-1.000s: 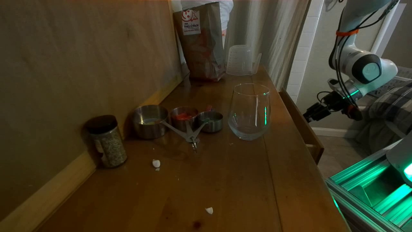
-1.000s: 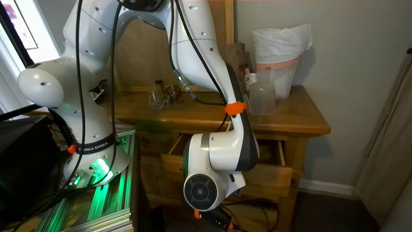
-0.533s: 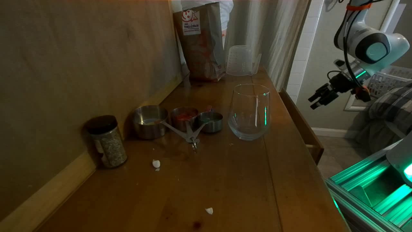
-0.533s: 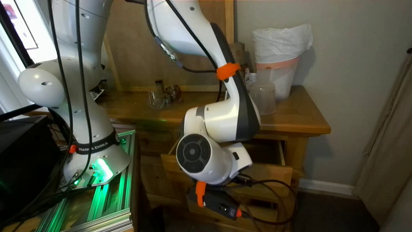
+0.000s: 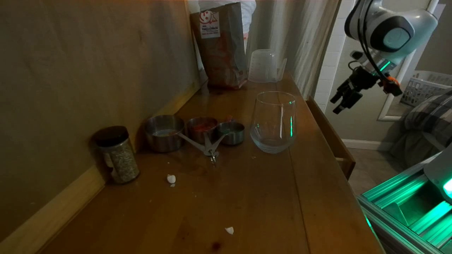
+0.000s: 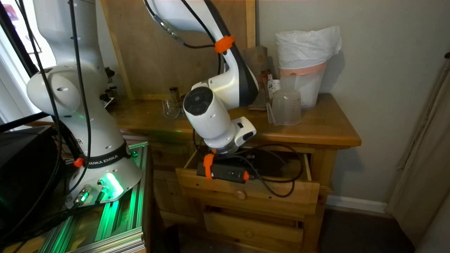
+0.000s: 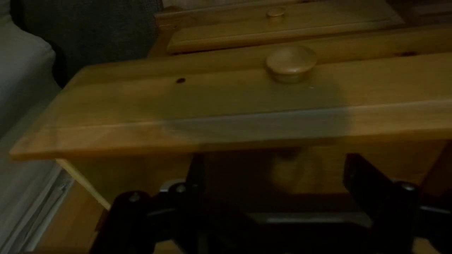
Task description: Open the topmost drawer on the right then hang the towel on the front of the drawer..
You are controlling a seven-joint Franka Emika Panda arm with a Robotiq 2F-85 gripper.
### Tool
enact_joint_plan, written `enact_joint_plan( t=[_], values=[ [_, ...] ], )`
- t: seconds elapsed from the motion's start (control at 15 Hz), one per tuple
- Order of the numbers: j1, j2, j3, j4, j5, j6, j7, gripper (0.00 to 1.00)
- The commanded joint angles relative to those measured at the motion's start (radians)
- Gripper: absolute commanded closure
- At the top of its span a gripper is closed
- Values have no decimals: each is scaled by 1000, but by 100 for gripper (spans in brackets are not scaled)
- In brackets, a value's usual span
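The topmost drawer is pulled open. In an exterior view its wooden front [image 6: 281, 191] sticks out below the countertop, with a round knob [image 6: 240, 194]. It shows as a narrow brown strip in an exterior view [image 5: 330, 135]. In the wrist view the drawer front [image 7: 226, 102] crosses the picture with its knob [image 7: 291, 64]. My gripper [image 5: 335, 106] points down and is raised above the drawer's level, apart from it. Its fingers [image 7: 275, 158] are spread wide with nothing between them, over the drawer's inside. No towel can be made out in any view.
A lower drawer [image 6: 253, 230] is partly open. On the countertop [image 5: 197, 215] stand a clear glass [image 5: 273, 123], metal measuring cups [image 5: 164, 134], a spice jar [image 5: 118, 155], a paper bag [image 5: 222, 46] and a plastic measuring jug [image 6: 286, 107]. Plaid fabric [image 5: 432, 116] lies beyond the arm.
The arm has risen from low in front of the drawers and moved toward the countertop. My gripper is now higher, over the open drawer. The topmost drawer has not moved.
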Motion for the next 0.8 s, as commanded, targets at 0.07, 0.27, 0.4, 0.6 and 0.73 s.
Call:
enact_joint_plan(
  t=[0.07, 0.27, 0.4, 0.6, 0.73],
  values=[
    [106, -160, 52, -88, 82, 185, -49, 0],
    [151, -146, 91, -87, 117, 245, -36, 0],
    [169, -109, 109, -71, 127, 262, -25, 0],
    [167, -61, 115, -44, 105, 229, -19, 0],
    [159, -28, 117, -28, 92, 202, -12, 0]
  ],
)
